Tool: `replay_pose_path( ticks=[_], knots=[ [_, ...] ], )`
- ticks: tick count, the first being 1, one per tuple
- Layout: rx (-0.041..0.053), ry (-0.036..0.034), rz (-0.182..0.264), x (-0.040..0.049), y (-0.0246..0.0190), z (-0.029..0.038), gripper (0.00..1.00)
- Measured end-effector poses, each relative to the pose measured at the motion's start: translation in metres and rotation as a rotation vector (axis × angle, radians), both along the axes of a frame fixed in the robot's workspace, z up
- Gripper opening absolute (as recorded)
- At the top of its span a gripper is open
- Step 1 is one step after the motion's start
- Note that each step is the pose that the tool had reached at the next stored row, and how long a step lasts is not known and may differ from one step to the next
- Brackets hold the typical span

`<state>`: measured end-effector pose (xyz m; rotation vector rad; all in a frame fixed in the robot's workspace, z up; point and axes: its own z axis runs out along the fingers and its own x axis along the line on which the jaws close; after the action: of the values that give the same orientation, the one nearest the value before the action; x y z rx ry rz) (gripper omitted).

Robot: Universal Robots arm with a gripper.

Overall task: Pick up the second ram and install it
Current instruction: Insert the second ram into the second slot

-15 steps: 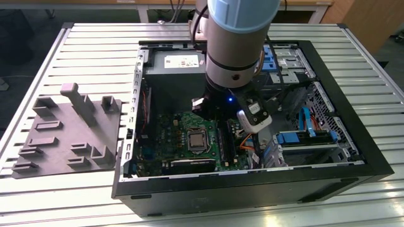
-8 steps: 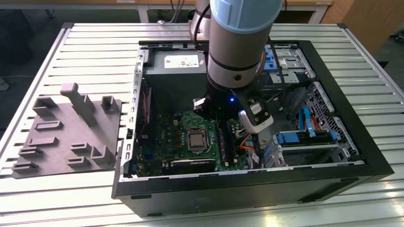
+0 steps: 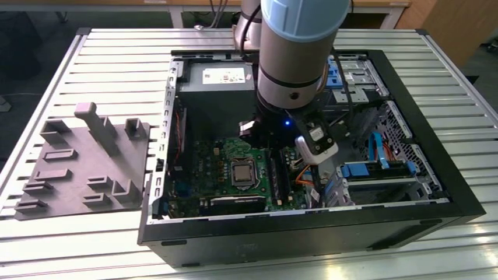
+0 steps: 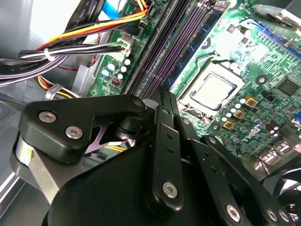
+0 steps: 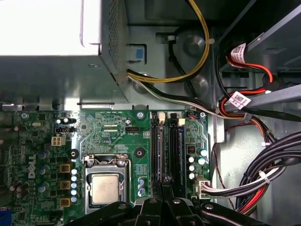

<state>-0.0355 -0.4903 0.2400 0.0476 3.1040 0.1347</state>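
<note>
- Second ram: I cannot tell it apart from the dark memory slots (image 5: 167, 146) right under the gripper (image 5: 164, 182) (edge-on, it would barely show)
- The gripper is clenched, its tips drawn together just above those slots; whether a stick is pinched between them I cannot tell
- In the exterior view the slots lie at 3 o'clock of the processor socket (image 3: 242, 173), and the grey fixture tray (image 3: 78, 169) sits at 9 o'clock of the computer case (image 3: 311, 230)
- Step in hand, as I judge it: seating at the slot; the next move calls for square alignment with the slot and a straight, even press
</note>
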Motion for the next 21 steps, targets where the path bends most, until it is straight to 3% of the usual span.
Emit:
replay_pose_path(
  ticks=[21],
  knots=[
    [0.0000, 0.0000, 0.000, 0.0043, 0.0020, -0.0026, 0.11]
  ],
)
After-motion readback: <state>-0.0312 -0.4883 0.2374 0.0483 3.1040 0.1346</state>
